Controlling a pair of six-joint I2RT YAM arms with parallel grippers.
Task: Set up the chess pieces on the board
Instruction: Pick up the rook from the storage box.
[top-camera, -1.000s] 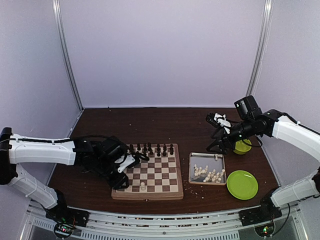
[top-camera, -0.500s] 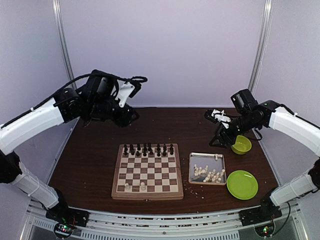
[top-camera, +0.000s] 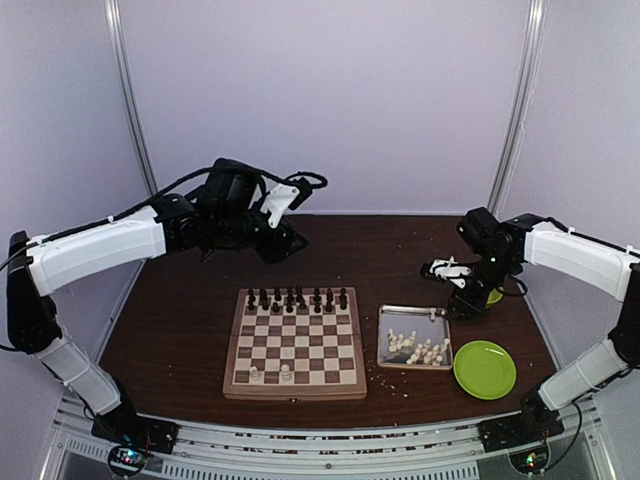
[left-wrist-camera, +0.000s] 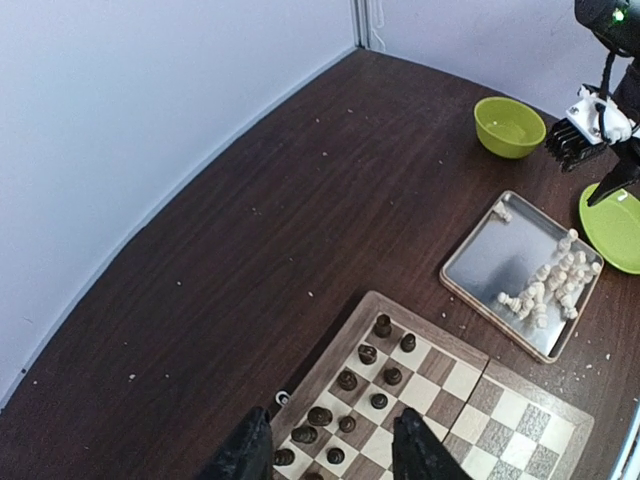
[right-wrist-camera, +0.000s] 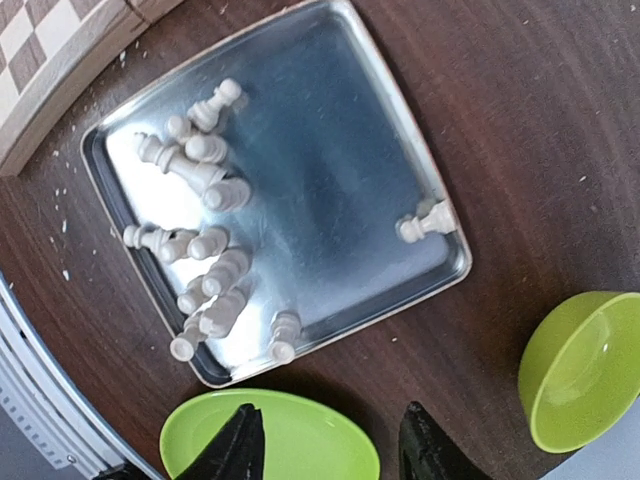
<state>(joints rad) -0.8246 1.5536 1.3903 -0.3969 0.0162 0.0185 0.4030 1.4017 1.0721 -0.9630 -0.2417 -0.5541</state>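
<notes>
While judged mid-fetch, noted right pincer (right-wrist-camera: 330, 445) apart, empty, near tray (right-wrist-camera: 330, 200) holding pieces (right-wrist-camera: 205, 255), lower right. Noted left pincer (left-wrist-camera: 330, 450) apart, empty, high above board (top-camera: 295, 392). Next: descend, clamp one piece.

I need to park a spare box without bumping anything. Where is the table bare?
Bare table lies left of the board, out to the edge, and in the wide strip between the dark pieces and the back wall. The board's middle rows are free too. Crowded: the right side, where tray, green plate and green bowl sit close together.
</notes>
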